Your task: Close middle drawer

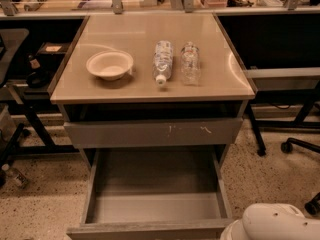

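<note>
I am not seeing the gripper anywhere in the camera view, so I cannot tell how wide it is standing or whether it is holding anything. The only piece of the robot I am getting is a white rounded shell (272, 223) in the lower right corner, so I am placing things from that.

The middle drawer (155, 206) is sitting pulled far out of the cabinet, just to the left of that shell, with its plain front panel running along the bottom edge and its grey tray showing. Its right front corner is lying just beside the shell; I cannot tell whether they are touching.

Above and beyond it, the scratched drawer front (152, 132) is sitting only slightly out, below a dark gap under the top. Farther off, the cabinet top (135, 34) is carrying a white bowl (109, 65) on the left, a clear bottle (162, 61) lying with its cap toward me, and a second bottle (190, 63) just beside it.
</note>
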